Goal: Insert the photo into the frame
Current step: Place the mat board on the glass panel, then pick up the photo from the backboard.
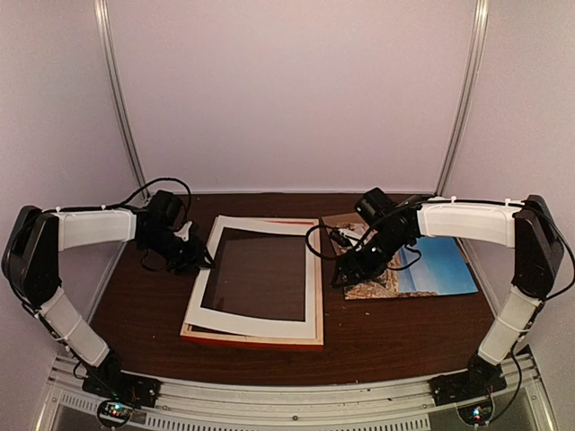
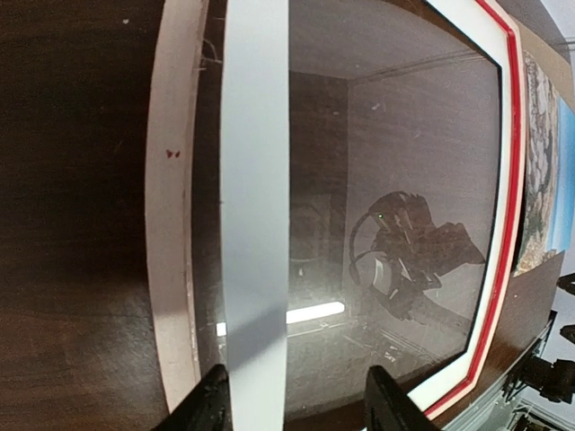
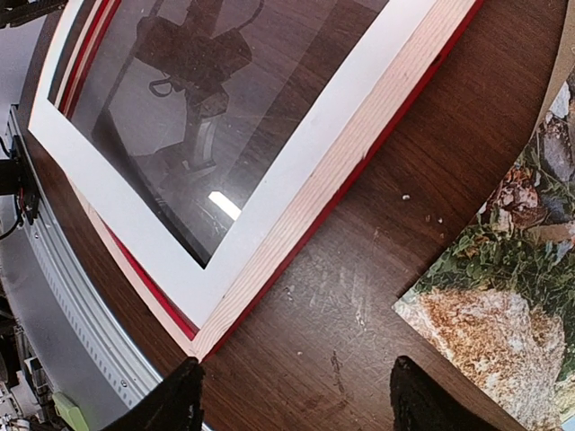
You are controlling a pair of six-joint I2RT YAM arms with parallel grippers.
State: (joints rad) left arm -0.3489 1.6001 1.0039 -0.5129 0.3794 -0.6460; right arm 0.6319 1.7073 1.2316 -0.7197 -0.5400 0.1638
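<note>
- Top view: the photo (image 1: 440, 269) lies on the worktop (image 1: 404, 332), right of the frame (image 1: 252, 339); we judge it light, floppy paper.
- Left wrist: the left claw (image 2: 301, 400) stands open astride the white mat (image 2: 256, 224).
- Right wrist: the right claw (image 3: 296, 395) is open and empty; we favour pinching the photo's corner.

1. Frame (image 3: 346, 157): pale bare wood with visible grain, and glossy red along the edge.
2. Mat (image 1: 256, 326): plain white.
3. Photo (image 1: 440, 265): bright blue, tan-brown rock, green patches.
4. Worktop (image 1: 404, 332): dark brown woodgrain, pale scuffs.
5. Backing board (image 1: 336, 220): plain brown.
</note>
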